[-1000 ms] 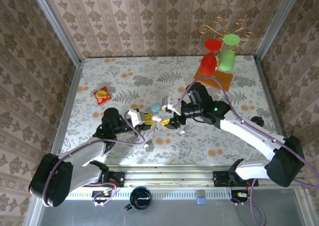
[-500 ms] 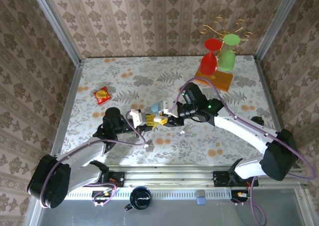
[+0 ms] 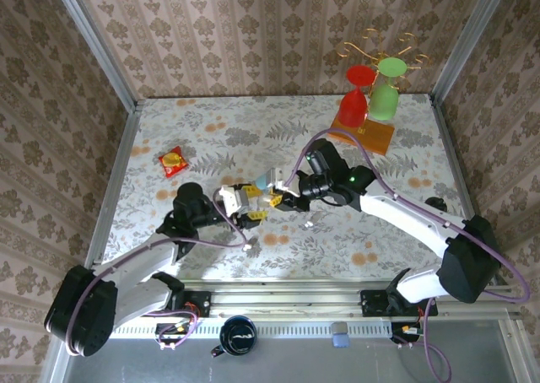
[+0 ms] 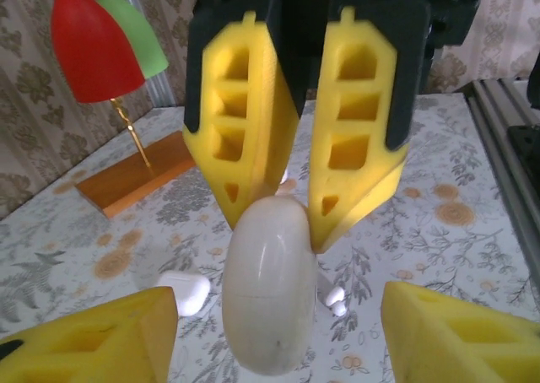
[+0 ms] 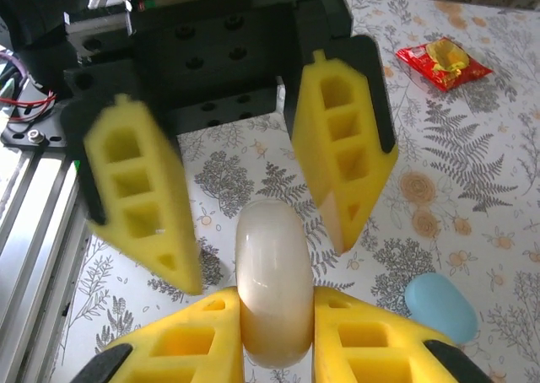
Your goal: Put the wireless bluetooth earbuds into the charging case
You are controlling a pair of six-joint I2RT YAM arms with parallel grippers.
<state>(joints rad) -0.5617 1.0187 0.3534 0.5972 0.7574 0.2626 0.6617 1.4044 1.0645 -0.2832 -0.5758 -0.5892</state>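
My right gripper (image 5: 274, 320) clamps the charging case (image 5: 272, 265), left gripper (image 4: 278, 311) jaws wide apart; left wrist catches, perhaps, an earbud (image 4: 335, 297).

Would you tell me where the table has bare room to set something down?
The widest bare patch lies along the back wall, between the red snack packet and the glass stand. The centre is crowded: the left gripper and right gripper meet at the charging case, the light-blue case beside them.

A staged robot test cell in a lab, not a real home: damask wallpaper panels (image 3: 253, 37) set between bare metal corner posts (image 3: 94, 41) enclose a floral-print tabletop (image 3: 211, 121), with an aluminium extrusion rail (image 3: 287, 303) and exposed cables (image 3: 381, 160) at the near edge.
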